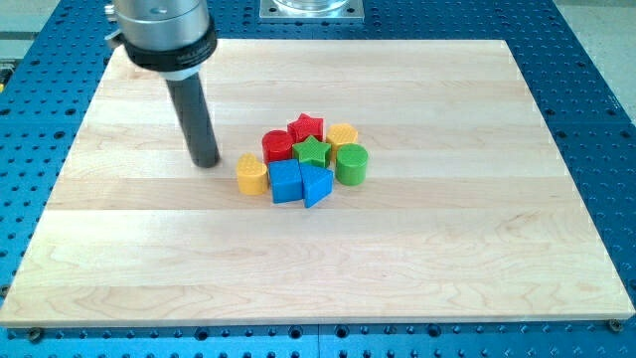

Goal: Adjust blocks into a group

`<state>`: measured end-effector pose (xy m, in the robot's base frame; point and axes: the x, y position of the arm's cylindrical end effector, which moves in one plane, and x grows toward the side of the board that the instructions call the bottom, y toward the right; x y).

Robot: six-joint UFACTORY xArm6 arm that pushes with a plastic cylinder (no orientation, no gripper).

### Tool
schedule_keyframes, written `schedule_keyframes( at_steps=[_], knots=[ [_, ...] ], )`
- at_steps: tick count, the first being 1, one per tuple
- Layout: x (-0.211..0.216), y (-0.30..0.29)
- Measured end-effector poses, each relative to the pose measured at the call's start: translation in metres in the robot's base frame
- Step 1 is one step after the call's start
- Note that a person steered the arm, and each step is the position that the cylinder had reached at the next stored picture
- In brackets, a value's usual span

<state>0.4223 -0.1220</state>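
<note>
So going from the view's left: my tip (206, 163) sits on the wooden board (477, 249), just to the left of the cluster, near the yellow block (252, 174) but not touching it as far as I can see. There's no pincer on this rig at all, just the dark rod, so nothing to call wide or narrow and nothing being held.

The group itself is pretty much there already, a bit left of the board's middle. Left to right: the yellow block on the left edge, then the red cylinder (277, 145) behind and the blue cube (285, 183) in front, the red star (306, 127) at the back, the green star (313, 152) in the middle, the blue triangle-ish block (316, 185) in front, then the yellow one at the back right (342, 134) and the green cylinder (351, 164).

Count: eight blocks, two each of yellow, red, blue and green.

I'd say it's nearly done. Everything's touching or just beside a neighbour, no strays. Maybe the left yellow block wants a tiny nudge rightward, that's about it.
</note>
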Motion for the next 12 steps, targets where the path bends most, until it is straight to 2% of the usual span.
schedule_keyframes(
  at_steps=[1,3,4,5,7,8,9,11,12],
  knots=[
    [0.002,0.02],
    [0.041,0.023],
    [-0.002,0.018],
    [-0.004,0.034],
    [0.064,0.034],
    [0.091,0.066],
    [0.121,0.055],
    [0.12,0.158],
    [0.111,0.176]
  ],
)
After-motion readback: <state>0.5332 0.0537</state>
